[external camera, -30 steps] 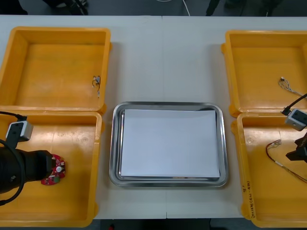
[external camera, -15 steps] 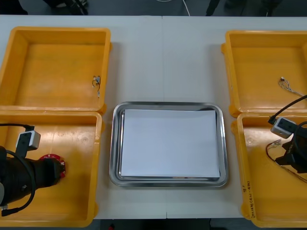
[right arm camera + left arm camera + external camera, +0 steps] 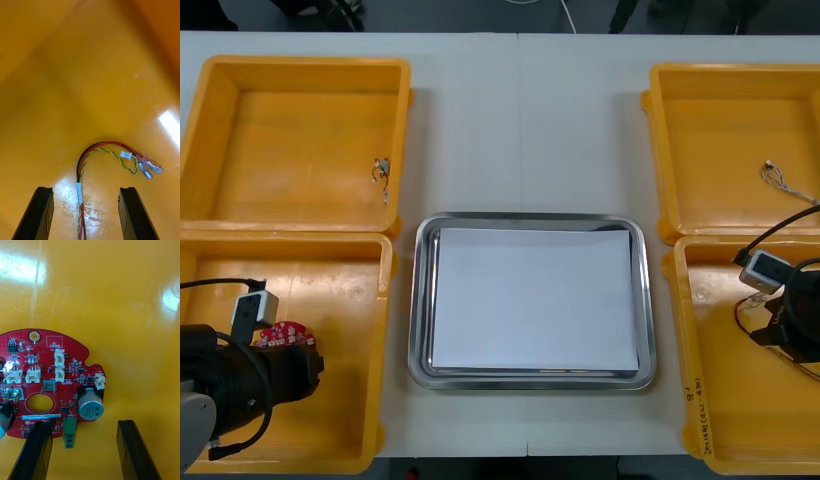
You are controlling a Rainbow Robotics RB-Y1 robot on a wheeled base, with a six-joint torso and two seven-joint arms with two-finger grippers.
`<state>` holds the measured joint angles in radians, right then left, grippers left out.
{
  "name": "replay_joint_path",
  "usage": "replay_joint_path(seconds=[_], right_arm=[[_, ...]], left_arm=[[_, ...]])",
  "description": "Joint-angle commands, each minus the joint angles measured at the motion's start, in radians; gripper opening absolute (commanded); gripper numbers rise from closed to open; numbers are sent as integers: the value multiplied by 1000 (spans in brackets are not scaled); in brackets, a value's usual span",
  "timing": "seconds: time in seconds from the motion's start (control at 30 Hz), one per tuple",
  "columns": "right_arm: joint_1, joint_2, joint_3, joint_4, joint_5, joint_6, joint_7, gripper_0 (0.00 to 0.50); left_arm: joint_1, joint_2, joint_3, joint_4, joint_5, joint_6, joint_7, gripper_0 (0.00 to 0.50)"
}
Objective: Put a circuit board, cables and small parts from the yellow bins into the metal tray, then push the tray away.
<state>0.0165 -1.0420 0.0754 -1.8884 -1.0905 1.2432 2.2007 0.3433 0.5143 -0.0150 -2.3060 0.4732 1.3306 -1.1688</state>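
Observation:
A round red circuit board [image 3: 48, 382] lies flat in the near left yellow bin [image 3: 340, 400]. My left gripper [image 3: 85, 450] hangs open just over it, with the board's green connector edge between the fingers. From above, the left arm [image 3: 240, 380] covers most of the board [image 3: 285, 335]. A red and yellow cable [image 3: 97, 157] lies on the floor of the near right bin [image 3: 740, 400]. My right gripper [image 3: 85, 215] is open astride it just below its connector end. The right arm [image 3: 792, 325] stands over that cable [image 3: 748, 305]. The metal tray [image 3: 420, 300], white inside, holds nothing.
The far left bin [image 3: 290, 140] holds a small tangle of wire [image 3: 381, 172] near its right wall. A thin cable [image 3: 777, 177] lies in the far right bin [image 3: 720, 130]. Bare table runs between the bins beyond the tray.
The left arm has shifted over the circuit board and now covers most of it. The right arm has come in from the right edge to stand over the red and yellow cable.

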Motion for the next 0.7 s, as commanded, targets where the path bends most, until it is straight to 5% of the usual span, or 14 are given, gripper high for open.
replay_joint_path(seconds=[0.03,0.47,0.5,0.53,0.6,0.7], right_arm=[[-15,-47,37,34,14,-50,48,500],[39,-49,75,57,38,-162,62,500],[42,-49,75,55,40,-165,62,500],[45,-47,75,55,43,-166,65,500],[49,-49,75,52,47,-168,66,500],[60,-49,75,51,54,-183,73,500]], left_arm=[[28,16,-22,3,-19,-14,-80,500],[28,26,-43,46,-36,-62,-89,496],[28,26,-43,46,-36,-62,-91,449],[28,26,-45,46,-38,-62,-92,347],[29,26,-45,46,-36,-62,-94,0],[28,26,-45,46,-33,-62,-97,0]])
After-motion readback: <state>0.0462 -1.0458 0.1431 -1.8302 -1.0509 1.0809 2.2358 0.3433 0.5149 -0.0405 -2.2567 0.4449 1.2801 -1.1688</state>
